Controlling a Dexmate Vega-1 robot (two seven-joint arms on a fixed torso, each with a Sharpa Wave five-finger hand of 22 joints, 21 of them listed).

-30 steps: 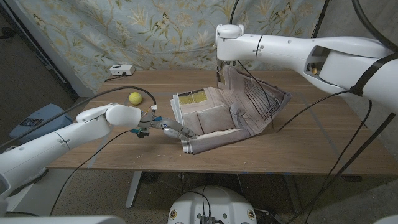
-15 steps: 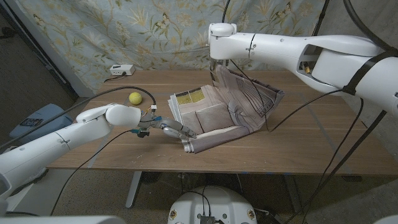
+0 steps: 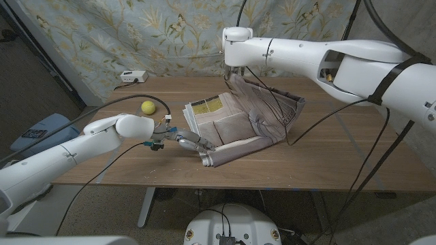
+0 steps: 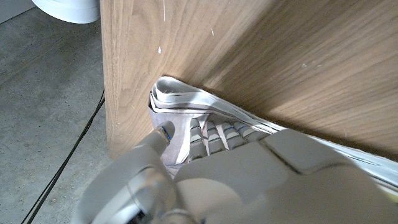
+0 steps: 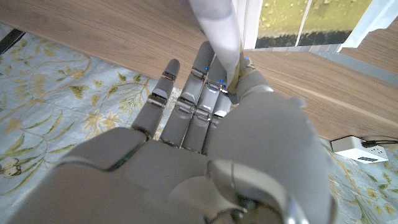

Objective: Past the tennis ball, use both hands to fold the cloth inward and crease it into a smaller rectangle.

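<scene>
Head view: the tennis ball (image 3: 147, 106) sits near the worktop's far left corner, and just right of it the cloth (image 3: 235, 126) spreads from mid-table toward the front edge. The left hand (image 3: 182, 139) presses the cloth's front-left part down, its grip closed over the fabric in the left wrist view. The right hand (image 3: 236, 76) pinches the far flap aloft above the cloth's back edge, so the free side hangs right of the pinned one, ready to fold inward toward the left hand.
</scene>
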